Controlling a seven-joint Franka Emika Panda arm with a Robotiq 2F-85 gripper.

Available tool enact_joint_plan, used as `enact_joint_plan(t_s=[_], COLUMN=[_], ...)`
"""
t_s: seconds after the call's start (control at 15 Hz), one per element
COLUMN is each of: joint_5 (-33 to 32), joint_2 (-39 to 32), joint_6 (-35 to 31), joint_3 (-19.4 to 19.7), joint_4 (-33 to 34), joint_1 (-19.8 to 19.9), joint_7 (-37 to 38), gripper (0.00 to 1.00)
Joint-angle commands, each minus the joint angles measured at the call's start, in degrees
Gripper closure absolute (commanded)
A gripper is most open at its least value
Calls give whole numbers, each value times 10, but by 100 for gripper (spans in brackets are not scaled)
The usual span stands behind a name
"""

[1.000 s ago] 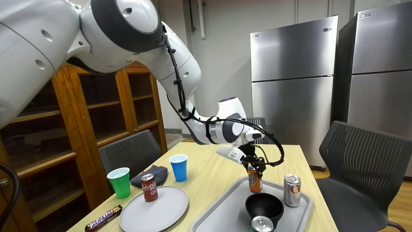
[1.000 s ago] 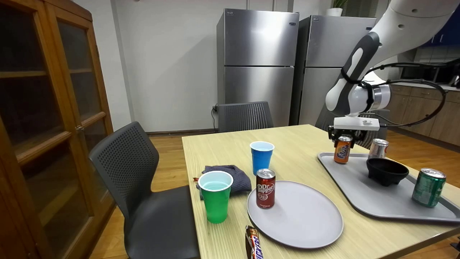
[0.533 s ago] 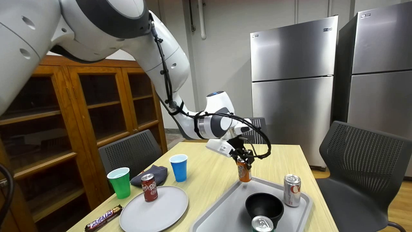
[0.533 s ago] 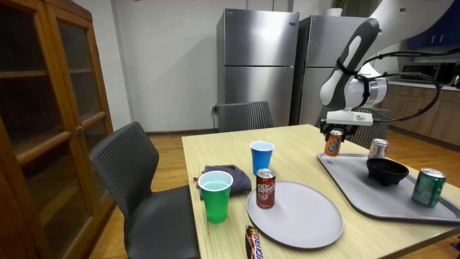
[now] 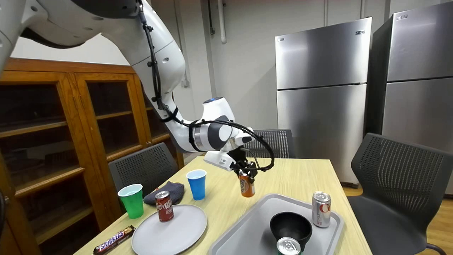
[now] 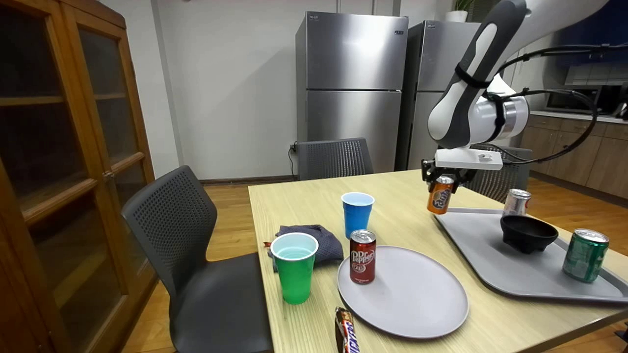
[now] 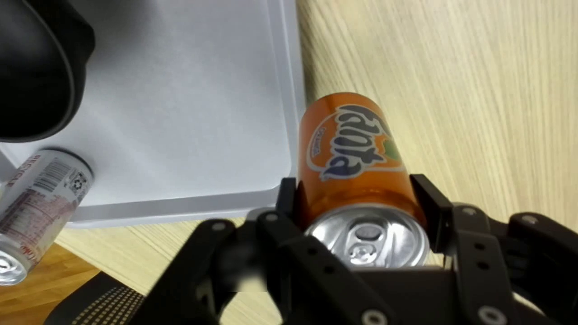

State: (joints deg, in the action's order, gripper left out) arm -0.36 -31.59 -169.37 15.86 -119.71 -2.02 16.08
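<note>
Gripping the Fanta (image 7: pixel 352 149), jaws its width apart, the gripper (image 7: pixel 359 198) hangs beside the tray (image 7: pixel 189 117): likely a carry, needing a steady hold next.

Two steel fridges (image 6: pixel 353 68) are gleaming before a pale wall (image 6: pixel 230 88), while dark chairs (image 6: pixel 174 220) are standing around the table (image 6: pixel 301 203) on a wooden floor (image 6: pixel 230 218), near a wooden cabinet (image 6: pixel 59 200).

We see a white, rounded arm (image 5: pixel 171 71) with dark grey panels (image 6: pixel 458 115), a black cable (image 5: pixel 154 67) strapped along it. Round silver screws (image 7: pixel 492 314) dot the black gripper (image 7: pixel 356 194).
</note>
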Motion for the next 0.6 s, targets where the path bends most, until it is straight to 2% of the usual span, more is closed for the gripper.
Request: enact_joint_plan(t_s=[0.0,0.53], joint_5=[-18,-49], joint_2=[61,113], joint_6=[-20,-26], joint_3=[3,-8], joint_4=[-69,-133], joint_1=[-25,-65], joint_7=[-19,-37], gripper=[62,62])
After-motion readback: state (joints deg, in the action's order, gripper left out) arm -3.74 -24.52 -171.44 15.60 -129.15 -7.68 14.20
